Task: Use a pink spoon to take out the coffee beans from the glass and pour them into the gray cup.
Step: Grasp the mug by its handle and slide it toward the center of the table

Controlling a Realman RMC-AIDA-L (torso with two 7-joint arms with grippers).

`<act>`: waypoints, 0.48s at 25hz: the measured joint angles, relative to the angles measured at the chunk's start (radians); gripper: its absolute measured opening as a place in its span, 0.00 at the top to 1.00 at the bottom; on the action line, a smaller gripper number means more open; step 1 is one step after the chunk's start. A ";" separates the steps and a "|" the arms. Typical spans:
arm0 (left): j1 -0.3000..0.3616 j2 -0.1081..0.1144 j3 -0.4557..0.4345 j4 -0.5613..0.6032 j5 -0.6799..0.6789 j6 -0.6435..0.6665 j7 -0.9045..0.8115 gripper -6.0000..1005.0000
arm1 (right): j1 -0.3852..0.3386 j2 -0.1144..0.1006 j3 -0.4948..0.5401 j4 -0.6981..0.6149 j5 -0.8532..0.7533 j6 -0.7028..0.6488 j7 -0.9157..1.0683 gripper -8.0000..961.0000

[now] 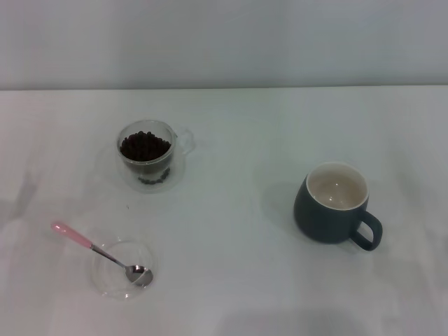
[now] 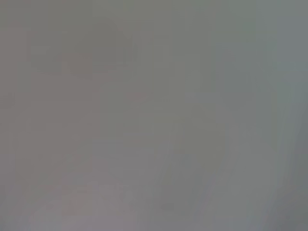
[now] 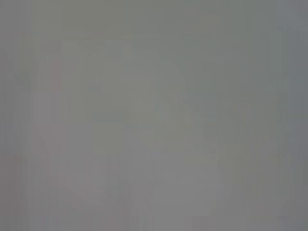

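Neither gripper is showing, so I cannot tell their state. One pink spoon [image 1: 98, 252] is resting bowl-down in a shallow glass dish [image 1: 119, 269], looking light, stiff, slippery; its pink handle, jutting over the rim, seems the best hold.

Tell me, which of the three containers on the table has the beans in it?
The glass, at the far left, holds the coffee beans. The gray cup is empty, and the shallow dish holds only the pink spoon.

From my remote station, no part of the robot's body shows: head view lacks arms, both wrist views featureless grey.
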 joint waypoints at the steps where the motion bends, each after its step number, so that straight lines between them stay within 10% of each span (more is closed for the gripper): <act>1: -0.007 0.000 0.000 -0.001 0.000 0.006 0.000 0.12 | -0.015 0.001 -0.029 0.063 0.040 -0.026 -0.080 0.10; 12: -0.040 0.001 0.003 0.001 0.002 0.004 0.000 0.12 | 0.030 0.005 -0.291 0.469 0.328 -0.033 -0.457 0.10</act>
